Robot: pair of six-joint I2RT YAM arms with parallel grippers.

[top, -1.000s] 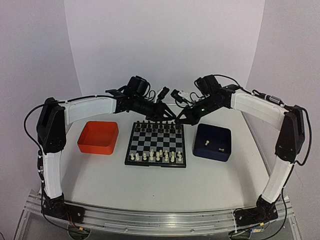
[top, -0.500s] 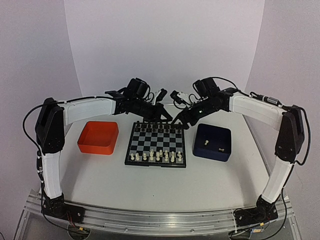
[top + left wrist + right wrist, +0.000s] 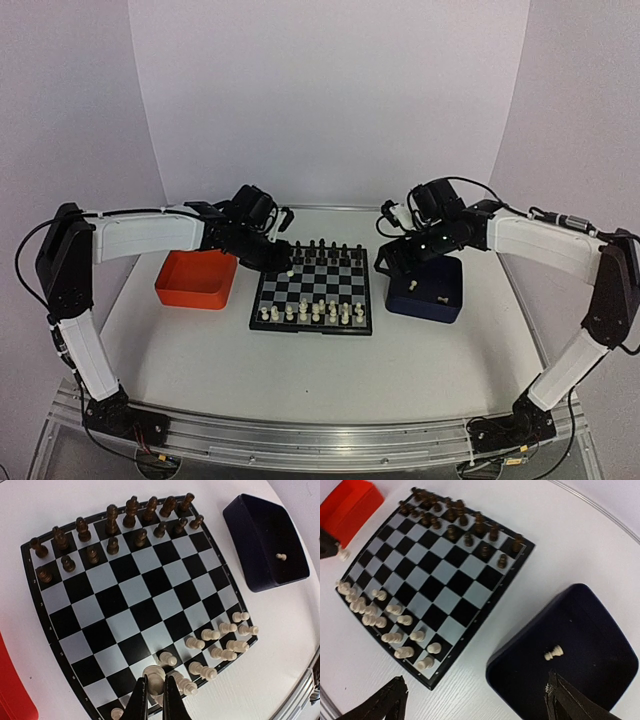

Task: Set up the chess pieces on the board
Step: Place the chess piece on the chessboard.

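Moved: a second ago I had both grippers nose to nose above the far edge of the board (image 3: 311, 287); now they are apart, with the left gripper (image 3: 285, 267) down by the board's left side and the right gripper (image 3: 385, 262) back beside the dark blue tray (image 3: 425, 308), its jaws gone from nearly closed to wide
Held: a cream piece (image 3: 153, 674) with a round head, upright
Grip: the left gripper is clamped tight on it, its fingers (image 3: 141, 700) pinching the piece low on its body, jaws almost meeting
Where it hangs: in my top view it sits at the board's left edge, level with the far half; I cannot tell whether it is over the squares or just off the border
Near rows: the cream pieces (image 3: 312, 313) stand closely spaced in two rows along the near edge
Far rows: the black pieces (image 3: 320, 248) stand in two rows along the far edge
Board position: flat at mid-table, between the two trays and touching neither
Right side: the right gripper is spread wide with nothing between its jaws, and it hangs by the dark blue tray's left rim, on the board side
Right tray: two loose pieces (image 3: 553, 652), also cream, rest on the floor of the dark blue tray
Left tray: the orange tray (image 3: 192, 297) sits left of the board, partly under my left arm
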